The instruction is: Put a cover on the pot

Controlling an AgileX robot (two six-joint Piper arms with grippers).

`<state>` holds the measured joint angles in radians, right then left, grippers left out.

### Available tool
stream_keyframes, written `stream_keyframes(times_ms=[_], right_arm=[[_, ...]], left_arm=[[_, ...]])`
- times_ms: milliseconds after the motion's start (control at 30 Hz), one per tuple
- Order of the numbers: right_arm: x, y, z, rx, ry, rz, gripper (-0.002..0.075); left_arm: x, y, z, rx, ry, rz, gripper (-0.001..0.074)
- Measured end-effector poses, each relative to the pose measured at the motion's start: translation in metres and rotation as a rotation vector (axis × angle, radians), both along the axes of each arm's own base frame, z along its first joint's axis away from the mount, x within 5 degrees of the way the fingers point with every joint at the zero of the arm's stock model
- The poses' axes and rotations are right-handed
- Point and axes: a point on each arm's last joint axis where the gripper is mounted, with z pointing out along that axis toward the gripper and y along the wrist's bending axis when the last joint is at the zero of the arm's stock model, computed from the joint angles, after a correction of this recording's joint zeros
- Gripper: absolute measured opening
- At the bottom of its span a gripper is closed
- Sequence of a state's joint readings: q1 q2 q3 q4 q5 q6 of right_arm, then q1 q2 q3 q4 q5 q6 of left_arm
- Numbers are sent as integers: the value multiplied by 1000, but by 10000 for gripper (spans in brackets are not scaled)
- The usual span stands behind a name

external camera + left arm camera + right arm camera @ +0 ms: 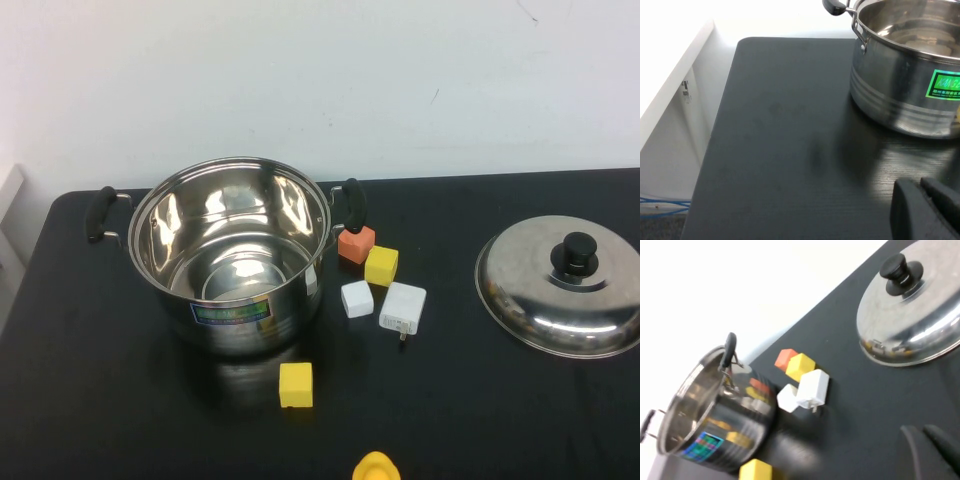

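The pot (230, 255) is a large shiny steel stockpot with two black handles and a blue-green label. It stands open and empty on the left of the black table. It also shows in the left wrist view (910, 75) and the right wrist view (715, 415). The domed steel lid (562, 288) with a black knob (578, 252) lies flat at the right, seen also in the right wrist view (912, 315). Neither gripper shows in the high view. My left gripper (919, 184) is shut and empty, above the table near the pot's left front. My right gripper (920, 431) is shut and empty, on the near side of the lid.
Between pot and lid lie an orange block (355, 243), a yellow block (381, 265), a white block (357, 298) and a white charger (403, 308). Another yellow block (295, 384) sits in front of the pot. A yellow object (375, 467) is at the front edge.
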<state>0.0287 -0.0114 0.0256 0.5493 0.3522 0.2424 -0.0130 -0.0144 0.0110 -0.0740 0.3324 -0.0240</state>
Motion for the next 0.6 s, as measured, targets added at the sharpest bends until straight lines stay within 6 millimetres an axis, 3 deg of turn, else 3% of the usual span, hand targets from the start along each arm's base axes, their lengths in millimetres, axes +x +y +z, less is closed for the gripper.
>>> stream_keyframes(times_ms=[400,500,600], right_arm=[[0,0,5,-265,-100,77,-2],[-3,2,31,-424,-215,126,-2],[-9,4,71,-635,-348,176,-2]], left_arm=[[0,0,0,0,0,0,-2],[0,0,0,0,0,0,-2],[0,0,0,0,0,0,-2]])
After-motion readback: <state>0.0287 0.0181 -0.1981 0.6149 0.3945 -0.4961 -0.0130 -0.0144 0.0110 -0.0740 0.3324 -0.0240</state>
